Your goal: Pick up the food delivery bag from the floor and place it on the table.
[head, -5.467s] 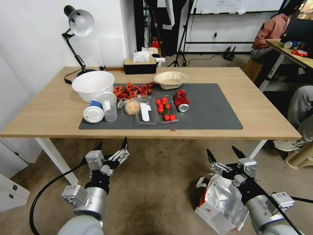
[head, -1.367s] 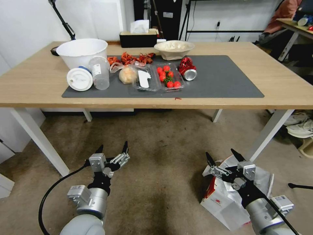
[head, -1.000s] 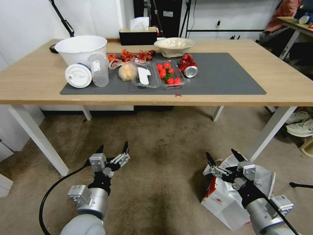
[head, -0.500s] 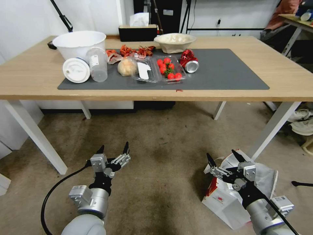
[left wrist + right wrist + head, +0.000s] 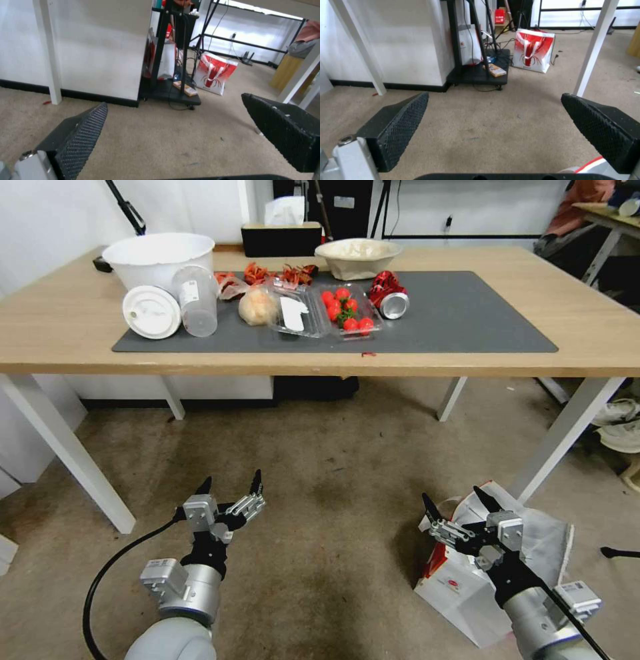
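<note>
No word, number or brand name can be read anywhere. The food delivery bag (image 5: pixel 460 587) on the floor carries a small round red logo on its white face, its lettering too small to make out. A clear cup (image 5: pixel 193 300) near the desk's left end bears a white label with illegible print. A red-and-white bag (image 5: pixel 533 50) by the far wall shows a crayfish drawing.
</note>
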### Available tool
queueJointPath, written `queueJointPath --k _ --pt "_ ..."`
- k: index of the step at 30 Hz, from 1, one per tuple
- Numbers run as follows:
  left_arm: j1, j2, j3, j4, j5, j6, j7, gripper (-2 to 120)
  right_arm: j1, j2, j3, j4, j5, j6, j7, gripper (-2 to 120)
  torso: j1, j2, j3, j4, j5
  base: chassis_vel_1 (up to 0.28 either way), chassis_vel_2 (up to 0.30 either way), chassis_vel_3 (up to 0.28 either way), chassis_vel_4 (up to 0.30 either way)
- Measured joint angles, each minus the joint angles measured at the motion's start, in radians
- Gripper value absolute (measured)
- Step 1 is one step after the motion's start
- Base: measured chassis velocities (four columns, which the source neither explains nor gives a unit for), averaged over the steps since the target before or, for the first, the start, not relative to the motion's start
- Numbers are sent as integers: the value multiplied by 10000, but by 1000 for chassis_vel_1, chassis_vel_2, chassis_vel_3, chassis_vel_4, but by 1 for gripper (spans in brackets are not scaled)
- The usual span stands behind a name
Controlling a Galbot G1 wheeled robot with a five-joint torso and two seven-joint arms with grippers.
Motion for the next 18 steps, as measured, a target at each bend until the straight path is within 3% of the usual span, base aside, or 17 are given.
queueJointPath --k 18 --pt "155 -122 97 -22 136 -160 6 100 -113 -69 37 -155 43 258 -83 100 -175 -696 -519 0 0 0 0 0 0"
